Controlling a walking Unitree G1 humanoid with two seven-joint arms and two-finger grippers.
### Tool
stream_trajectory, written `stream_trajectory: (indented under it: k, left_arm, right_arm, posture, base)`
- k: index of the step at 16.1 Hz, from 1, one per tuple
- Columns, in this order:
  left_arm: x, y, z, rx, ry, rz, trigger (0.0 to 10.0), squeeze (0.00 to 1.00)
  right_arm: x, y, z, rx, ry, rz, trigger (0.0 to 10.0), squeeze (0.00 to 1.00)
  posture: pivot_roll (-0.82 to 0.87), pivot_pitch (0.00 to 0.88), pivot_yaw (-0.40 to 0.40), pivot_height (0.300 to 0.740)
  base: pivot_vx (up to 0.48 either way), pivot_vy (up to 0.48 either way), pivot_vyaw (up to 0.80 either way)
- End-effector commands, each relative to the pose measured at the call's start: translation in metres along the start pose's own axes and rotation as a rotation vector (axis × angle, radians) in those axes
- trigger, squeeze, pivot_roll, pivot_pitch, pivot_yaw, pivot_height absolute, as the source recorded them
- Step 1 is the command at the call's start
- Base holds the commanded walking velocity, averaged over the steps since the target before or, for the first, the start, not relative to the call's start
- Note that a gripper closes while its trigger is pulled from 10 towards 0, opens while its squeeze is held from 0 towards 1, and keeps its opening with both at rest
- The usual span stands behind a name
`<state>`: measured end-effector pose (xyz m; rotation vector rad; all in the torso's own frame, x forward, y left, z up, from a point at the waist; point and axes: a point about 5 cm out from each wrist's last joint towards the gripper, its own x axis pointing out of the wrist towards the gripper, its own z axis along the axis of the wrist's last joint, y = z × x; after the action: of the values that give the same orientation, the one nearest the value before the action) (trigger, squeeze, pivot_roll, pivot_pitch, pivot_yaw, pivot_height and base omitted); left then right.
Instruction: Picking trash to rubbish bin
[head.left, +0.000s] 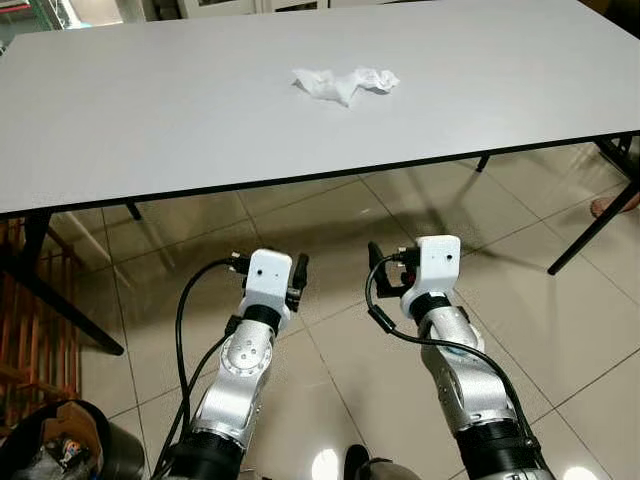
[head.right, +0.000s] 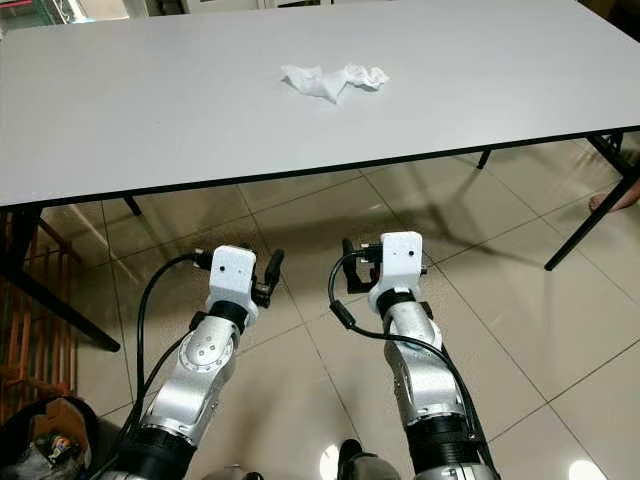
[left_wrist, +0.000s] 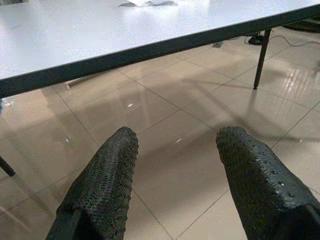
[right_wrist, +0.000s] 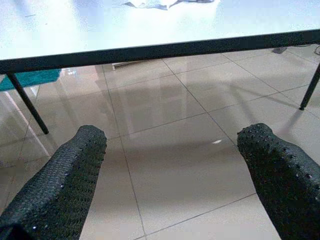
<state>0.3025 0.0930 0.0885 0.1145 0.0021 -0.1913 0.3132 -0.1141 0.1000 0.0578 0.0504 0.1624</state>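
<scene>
This looks like a plain indoor room in a home or workroom, going by the large grey table (head.left: 150, 100) on thin black legs across the upper frame, the glossy beige tiled floor (head.left: 330, 230) below it, and a wooden rack (head.left: 40, 340) at lower left.

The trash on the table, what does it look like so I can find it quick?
Look at the big grey table that stands in front of the robot on a tiled floor. Out toward its middle lies a crumpled white tissue, wrinkled and lumpy. It is the one thing lying on that smooth flat top.
</scene>
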Motion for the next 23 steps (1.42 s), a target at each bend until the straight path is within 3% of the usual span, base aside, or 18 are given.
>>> stream_trajectory:
  k: [1,3,9,15,23]
  left_arm:
    - [-0.001,0.002,0.002,0.007,0.001,0.000,10.0,0.00]
    - [-0.001,0.008,-0.001,0.027,0.012,0.003,10.0,0.00]
    - [0.010,0.004,0.010,0.060,-0.013,-0.043,10.0,0.00]
    - [0.015,0.008,0.010,0.018,-0.003,0.003,10.0,0.00]
    - [0.016,0.006,0.007,0.020,0.006,0.018,10.0,0.00]
  right_arm:
    - [0.002,0.001,0.006,0.001,-0.026,-0.009,10.0,0.00]
    - [0.004,0.004,0.005,0.009,-0.029,-0.021,10.0,0.00]
    - [0.008,0.006,0.005,0.008,-0.025,-0.028,10.0,0.00]
    - [0.008,0.005,0.007,0.000,-0.026,-0.013,10.0,0.00]
    - [0.011,0.004,0.006,-0.014,-0.008,0.015,10.0,0.00]
  posture:
    - [-0.03,0.140,0.013,0.740]
    - [-0.03,0.123,0.036,0.740]
    - [-0.07,0.093,0.076,0.740]
    - [-0.07,0.114,0.045,0.740]
    - [-0.04,0.126,0.012,0.740]
  base:
    - [0.000,0.000,0.00]
    - [0.000,0.000,0.00]
    - [0.000,0.000,0.00]
    - [0.000,-0.179,0.60]
    - [0.000,0.000,0.00]
